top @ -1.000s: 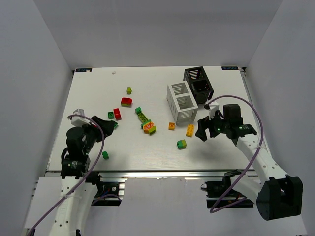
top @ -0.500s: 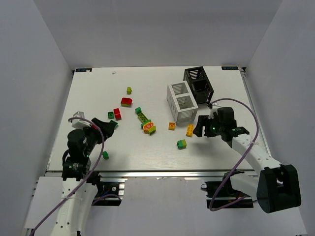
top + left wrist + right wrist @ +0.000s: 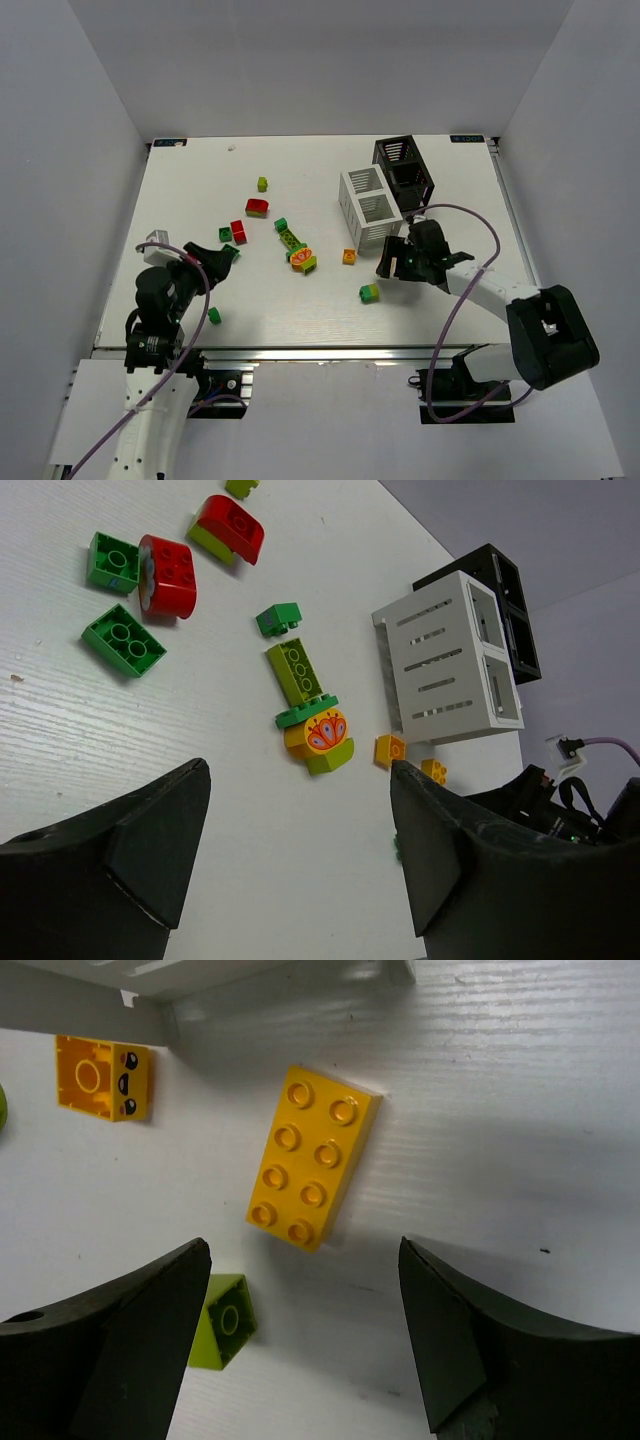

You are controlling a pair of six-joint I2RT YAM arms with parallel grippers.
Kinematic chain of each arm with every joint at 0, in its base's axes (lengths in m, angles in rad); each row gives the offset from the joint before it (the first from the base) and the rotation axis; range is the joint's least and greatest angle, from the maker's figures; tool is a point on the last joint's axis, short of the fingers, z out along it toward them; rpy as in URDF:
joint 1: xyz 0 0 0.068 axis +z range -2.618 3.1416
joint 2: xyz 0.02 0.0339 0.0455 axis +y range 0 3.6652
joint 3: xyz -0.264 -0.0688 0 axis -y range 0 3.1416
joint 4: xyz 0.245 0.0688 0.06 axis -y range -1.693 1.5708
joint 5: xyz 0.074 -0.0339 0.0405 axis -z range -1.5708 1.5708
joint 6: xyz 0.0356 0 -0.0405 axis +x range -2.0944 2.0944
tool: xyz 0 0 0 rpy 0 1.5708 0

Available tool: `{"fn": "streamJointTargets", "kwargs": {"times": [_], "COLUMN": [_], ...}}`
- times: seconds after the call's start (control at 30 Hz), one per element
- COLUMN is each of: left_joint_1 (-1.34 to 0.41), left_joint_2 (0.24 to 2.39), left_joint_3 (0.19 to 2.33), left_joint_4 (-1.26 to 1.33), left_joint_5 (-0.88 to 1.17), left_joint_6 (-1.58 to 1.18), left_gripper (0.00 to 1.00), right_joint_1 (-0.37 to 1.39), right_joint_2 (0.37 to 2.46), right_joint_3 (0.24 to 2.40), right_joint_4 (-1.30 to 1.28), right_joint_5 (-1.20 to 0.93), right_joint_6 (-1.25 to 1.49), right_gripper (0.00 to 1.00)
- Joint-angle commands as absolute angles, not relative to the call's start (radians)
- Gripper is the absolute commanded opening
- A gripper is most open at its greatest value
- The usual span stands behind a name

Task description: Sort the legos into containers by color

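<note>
An orange eight-stud brick [image 3: 313,1158] is seen lying flat, studs up, on the white table [image 3: 190,180], just beside the near corner of the white bin [image 3: 370,207]. It is straddled by the right end effector [image 3: 302,1290], whose jaws are spread wide to either side. The fingers are kept apart from the brick, and nothing is grasped. A small orange brick [image 3: 100,1080] with a face printed on its side is found close by, against the shadow of the bin wall. A lime brick [image 3: 225,1320] lies close beside one finger. The black bin [image 3: 404,170] is set just behind the white one, toward the far right of the table.

Further left, a flower-printed piece [image 3: 320,738] is joined to the end of a long lime brick [image 3: 296,670], with a small green brick [image 3: 277,618] just beyond. Two red bricks [image 3: 168,575] and two green bricks [image 3: 124,640] are scattered near them, all on the table and well apart from the bins. A lone green brick [image 3: 214,315] lies near the front edge.

The left end effector [image 3: 300,810] is held over the near left part of the table, released, with its jaws wide apart and nothing between them.
</note>
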State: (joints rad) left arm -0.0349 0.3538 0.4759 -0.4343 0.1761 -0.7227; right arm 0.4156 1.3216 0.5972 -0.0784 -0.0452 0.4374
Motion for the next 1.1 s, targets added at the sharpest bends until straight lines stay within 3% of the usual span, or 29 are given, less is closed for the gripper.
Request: {"fn": "streamJointTargets", "kwargs": {"times": [0.0,0.43,0.73,0.93,1.07], "left_joint_1": [-0.035,-0.035,-0.035,-0.034,-0.035], "left_joint_2": [0.339,0.328,0.331,0.339,0.348], "left_joint_3": [0.505,0.494,0.500,0.505,0.497], "left_joint_4": [-0.443,-0.433,-0.436,-0.427,-0.399], "left_joint_5": [0.166,0.173,0.169,0.172,0.179], "left_joint_6": [-0.727,-0.730,-0.729,-0.730,-0.742], "left_gripper": [0.82,0.82,0.82,0.82,0.82], "right_joint_1": [0.443,0.529,0.531,0.519,0.511], "right_joint_2": [1.357,1.469,1.460,1.373,1.310], "right_joint_3": [0.663,0.698,0.632,0.592,0.592], "right_joint_4": [-0.026,-0.020,-0.012,-0.023,-0.041], "right_joint_5": [0.041,0.212,0.282,0.250,0.206], "right_joint_6": [0.468,0.474,0.422,0.394,0.342], "right_gripper": [0.80,0.76,0.60,0.39,0.14]}}
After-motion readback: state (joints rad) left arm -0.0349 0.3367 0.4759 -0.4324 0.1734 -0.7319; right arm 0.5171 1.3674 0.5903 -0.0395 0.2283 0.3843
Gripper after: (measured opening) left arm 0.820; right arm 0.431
